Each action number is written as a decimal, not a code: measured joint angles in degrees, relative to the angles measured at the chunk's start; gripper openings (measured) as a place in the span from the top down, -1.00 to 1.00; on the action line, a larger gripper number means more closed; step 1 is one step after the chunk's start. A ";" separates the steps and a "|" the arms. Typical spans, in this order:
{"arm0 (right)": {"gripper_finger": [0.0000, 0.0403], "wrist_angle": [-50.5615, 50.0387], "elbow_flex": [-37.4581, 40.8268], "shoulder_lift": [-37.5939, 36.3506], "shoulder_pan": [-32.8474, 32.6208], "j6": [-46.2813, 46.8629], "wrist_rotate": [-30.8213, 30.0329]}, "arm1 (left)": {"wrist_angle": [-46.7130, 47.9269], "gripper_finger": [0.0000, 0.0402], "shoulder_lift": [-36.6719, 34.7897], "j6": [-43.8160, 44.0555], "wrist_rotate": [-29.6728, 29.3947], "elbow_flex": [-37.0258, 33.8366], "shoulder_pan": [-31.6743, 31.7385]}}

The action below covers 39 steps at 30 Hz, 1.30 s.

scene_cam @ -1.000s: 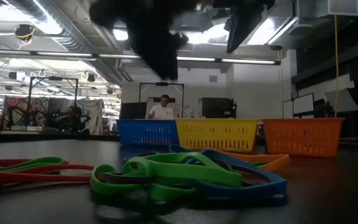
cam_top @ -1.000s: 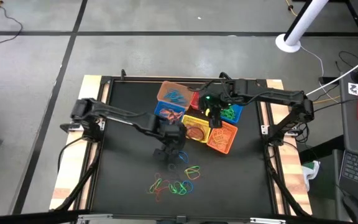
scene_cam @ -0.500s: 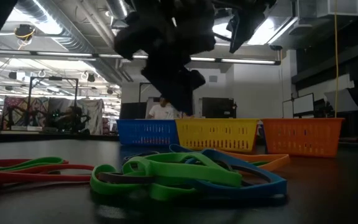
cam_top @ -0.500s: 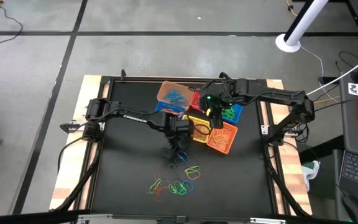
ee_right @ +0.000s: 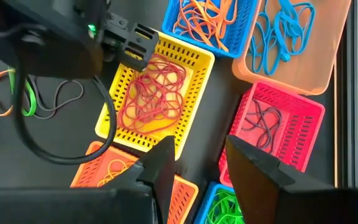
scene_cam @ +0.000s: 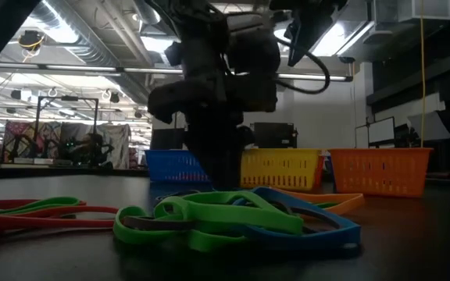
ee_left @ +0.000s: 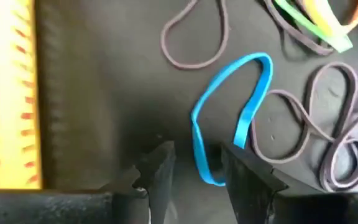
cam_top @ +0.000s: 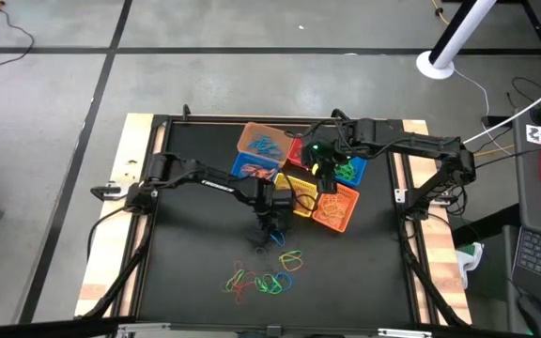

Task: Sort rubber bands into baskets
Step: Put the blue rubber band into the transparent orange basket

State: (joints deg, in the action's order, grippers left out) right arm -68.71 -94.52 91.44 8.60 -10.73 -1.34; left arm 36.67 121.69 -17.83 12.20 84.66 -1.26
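Left gripper (ee_left: 194, 168) low over table centre, fingers apart, straddling lower end of blue rubber band (ee_left: 229, 118) lying on table; not clamped. Loose rubber bands (cam_top: 269, 272) scattered toward table's front edge. Baskets (cam_top: 299, 174) clustered at rear centre, holding sorted bands: tan-orange basket (ee_right: 297, 43) blue ones, yellow basket (ee_right: 157, 99) red ones. Right gripper (ee_right: 194, 165) hovers above cluster, fingers apart, empty.

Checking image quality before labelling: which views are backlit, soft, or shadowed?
Low view: left gripper a dark silhouette against bright ceiling lights; nearest rubber bands soft. Left wrist view: blue band clear, yellow basket edge blurred. High view: evenly lit.
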 joint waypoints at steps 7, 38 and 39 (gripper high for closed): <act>0.29 0.01 0.00 0.00 0.00 0.01 0.34 | 0.27 0.39 0.35 -0.65 -4.44 0.15 -1.22; 0.29 8.30 13.99 0.02 -15.80 10.34 7.92 | 7.83 0.97 -21.84 -12.74 -11.11 0.24 10.26; 0.29 9.40 15.09 0.02 -16.81 11.16 7.68 | 7.30 0.97 -22.15 -12.87 -11.17 0.30 11.55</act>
State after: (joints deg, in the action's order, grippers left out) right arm -59.31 -79.43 91.46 -8.21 0.44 6.34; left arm 43.96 99.54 -30.70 1.03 84.97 10.29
